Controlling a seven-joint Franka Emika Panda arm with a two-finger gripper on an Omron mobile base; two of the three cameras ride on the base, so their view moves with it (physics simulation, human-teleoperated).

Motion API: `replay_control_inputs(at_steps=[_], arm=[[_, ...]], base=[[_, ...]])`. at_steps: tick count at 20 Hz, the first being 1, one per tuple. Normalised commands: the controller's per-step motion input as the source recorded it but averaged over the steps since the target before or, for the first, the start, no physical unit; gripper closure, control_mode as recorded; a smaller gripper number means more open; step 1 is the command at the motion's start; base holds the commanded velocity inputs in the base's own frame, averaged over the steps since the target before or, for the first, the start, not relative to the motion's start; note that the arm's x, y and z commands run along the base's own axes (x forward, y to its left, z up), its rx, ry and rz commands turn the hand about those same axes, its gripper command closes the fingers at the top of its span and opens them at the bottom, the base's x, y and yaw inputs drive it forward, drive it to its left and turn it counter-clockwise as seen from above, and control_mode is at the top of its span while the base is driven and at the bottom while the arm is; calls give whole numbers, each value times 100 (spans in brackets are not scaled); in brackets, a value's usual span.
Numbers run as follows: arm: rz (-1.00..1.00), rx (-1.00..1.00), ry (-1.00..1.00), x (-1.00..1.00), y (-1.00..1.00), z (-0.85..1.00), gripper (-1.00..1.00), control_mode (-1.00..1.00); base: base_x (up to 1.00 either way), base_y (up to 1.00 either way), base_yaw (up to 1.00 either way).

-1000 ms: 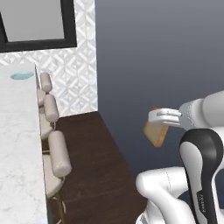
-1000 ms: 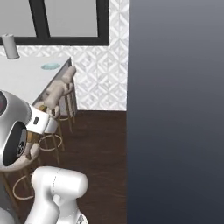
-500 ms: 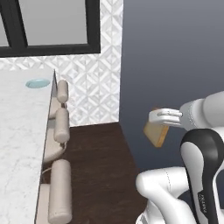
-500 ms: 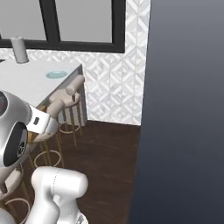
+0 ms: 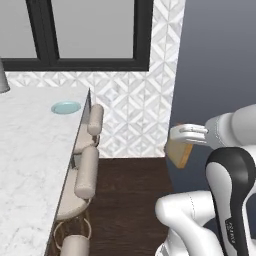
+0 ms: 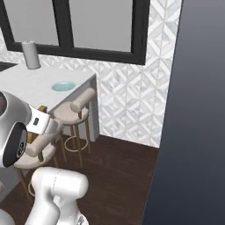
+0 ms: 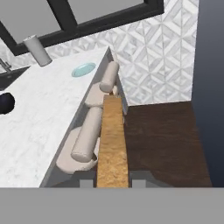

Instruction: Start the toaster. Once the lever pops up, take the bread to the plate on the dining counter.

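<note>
Swinging with the base, both base views now show more of the window and the dining surface [image 5: 30,150] than a second ago, while the bread [image 5: 178,152] hangs in the same grip. Fingers [image 5: 187,134] are clamped on the slice at right of centre in the left base view, above dark floor. Near the surface's far corner, upper left, lies the plate [image 5: 66,107], beside beige stools [image 5: 86,172].

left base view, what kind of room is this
Likely a home kitchen's dining area: a marble-look dining counter with beige stools tucked beside it, a plate on top, and a black-framed window behind.
</note>
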Motion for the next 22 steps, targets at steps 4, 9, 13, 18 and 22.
replay_control_inputs(at_steps=[4,9,13,18,22], arm=[[0,0,0,0,0,0,100,100],[0,0,0,0,0,0,100,100],[0,0,0,0,0,0,100,100],[0,0,0,0,0,0,100,100],[0,0,0,0,0,0,100,100]], base=[[100,-36,25],[100,-35,24],[100,-21,30],[100,-31,36],[99,-32,48]])
